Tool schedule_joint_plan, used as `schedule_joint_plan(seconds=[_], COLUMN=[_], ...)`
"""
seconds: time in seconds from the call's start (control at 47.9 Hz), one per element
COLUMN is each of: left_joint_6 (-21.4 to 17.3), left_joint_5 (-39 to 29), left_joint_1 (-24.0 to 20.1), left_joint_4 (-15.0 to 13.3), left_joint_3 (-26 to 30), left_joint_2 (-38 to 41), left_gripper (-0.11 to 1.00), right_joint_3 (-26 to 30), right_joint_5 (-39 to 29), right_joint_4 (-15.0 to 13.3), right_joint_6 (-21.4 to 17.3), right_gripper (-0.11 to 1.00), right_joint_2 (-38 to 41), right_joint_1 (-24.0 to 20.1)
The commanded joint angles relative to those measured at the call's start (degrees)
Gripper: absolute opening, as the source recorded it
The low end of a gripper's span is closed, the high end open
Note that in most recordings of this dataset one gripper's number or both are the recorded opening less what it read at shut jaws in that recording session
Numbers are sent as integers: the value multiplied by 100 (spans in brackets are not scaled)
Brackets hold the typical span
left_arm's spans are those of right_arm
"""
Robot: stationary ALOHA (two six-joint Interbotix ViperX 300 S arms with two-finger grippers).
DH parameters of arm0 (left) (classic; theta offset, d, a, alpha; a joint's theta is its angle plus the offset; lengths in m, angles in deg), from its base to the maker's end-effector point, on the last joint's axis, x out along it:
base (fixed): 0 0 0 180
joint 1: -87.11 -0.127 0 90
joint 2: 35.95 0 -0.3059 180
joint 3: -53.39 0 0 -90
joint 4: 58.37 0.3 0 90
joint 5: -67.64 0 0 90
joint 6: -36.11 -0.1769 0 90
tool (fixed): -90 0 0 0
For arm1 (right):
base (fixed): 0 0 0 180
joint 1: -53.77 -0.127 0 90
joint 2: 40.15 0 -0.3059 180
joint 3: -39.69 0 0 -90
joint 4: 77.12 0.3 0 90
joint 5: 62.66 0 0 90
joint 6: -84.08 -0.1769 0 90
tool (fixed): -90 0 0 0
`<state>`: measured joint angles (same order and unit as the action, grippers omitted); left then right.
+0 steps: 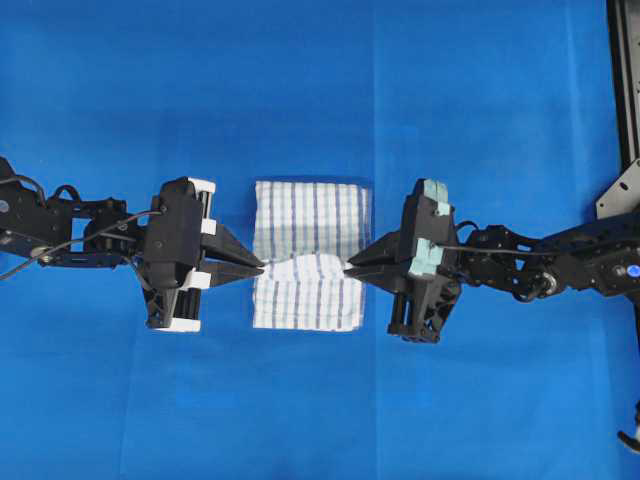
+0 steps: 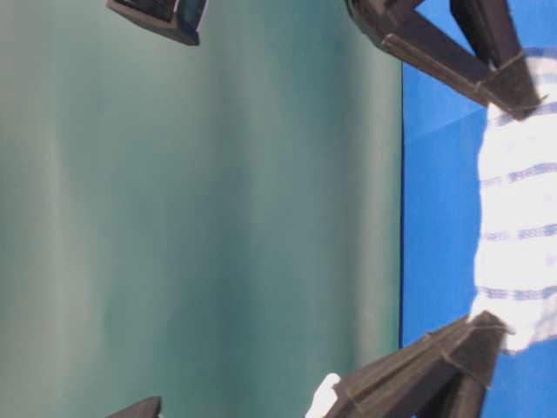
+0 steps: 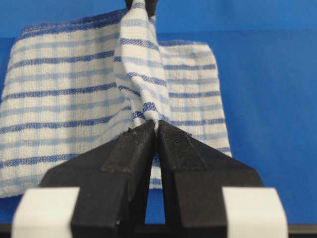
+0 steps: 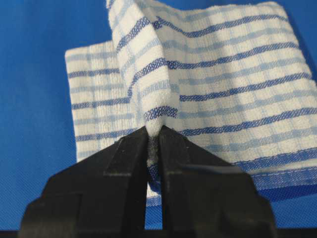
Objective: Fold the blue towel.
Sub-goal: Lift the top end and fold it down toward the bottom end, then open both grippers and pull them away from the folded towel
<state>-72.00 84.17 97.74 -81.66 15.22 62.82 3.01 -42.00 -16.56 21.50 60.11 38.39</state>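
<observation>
The blue towel (image 1: pixel 310 220), white with dark-blue and pale-blue stripes, lies at the table's middle. A ridge of it is lifted across its middle between the two grippers. My left gripper (image 1: pixel 262 268) is shut on the towel's left edge; in the left wrist view (image 3: pixel 156 125) its jaws pinch a raised fold of the towel (image 3: pixel 64 94). My right gripper (image 1: pixel 348 270) is shut on the towel's right edge; in the right wrist view (image 4: pixel 154 130) its jaws pinch cloth of the towel (image 4: pixel 233 74). In the table-level view the towel (image 2: pixel 520 218) hangs stretched between both sets of fingertips.
The plain blue table covering (image 1: pixel 320 90) spreads all round the towel. A black and white frame (image 1: pixel 625 110) stands at the right edge. A green backdrop (image 2: pixel 200 218) fills the table-level view.
</observation>
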Motion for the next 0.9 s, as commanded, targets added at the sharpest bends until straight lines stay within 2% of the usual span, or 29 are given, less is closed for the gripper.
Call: schedule_joint_plan(seconds=[0.0,0.313,0.397,0.48,0.564,0.71,0.752,0.794,0.877], left_joint_6=[18,272,334,404,545,580,536,519,519], left_joint_5=[26,53,44,35,18,-53,-105,-176,-369], left_joint_1=[70,132,158,193,229,422,448,439,369], left_joint_4=[-18,-18,-9,-18,-18,-18,-18,-18,-9], left_joint_3=[105,176,176,158,141,114,114,97,35], left_joint_2=[53,264,264,264,237,114,53,-44,-264], left_gripper=[2,2,2,4,22,67,78,87,94], right_joint_3=[114,202,229,246,255,246,237,229,202], right_joint_5=[26,-9,-70,-105,-105,-88,-88,-79,-70], right_joint_4=[44,176,220,272,343,360,352,352,316], right_joint_6=[9,9,9,9,9,26,53,62,97], right_gripper=[-2,-2,3,15,36,81,90,94,88], right_joint_2=[-18,229,272,290,290,246,185,123,-53], right_joint_1=[-26,-114,-123,-132,-158,-176,-185,-185,-185])
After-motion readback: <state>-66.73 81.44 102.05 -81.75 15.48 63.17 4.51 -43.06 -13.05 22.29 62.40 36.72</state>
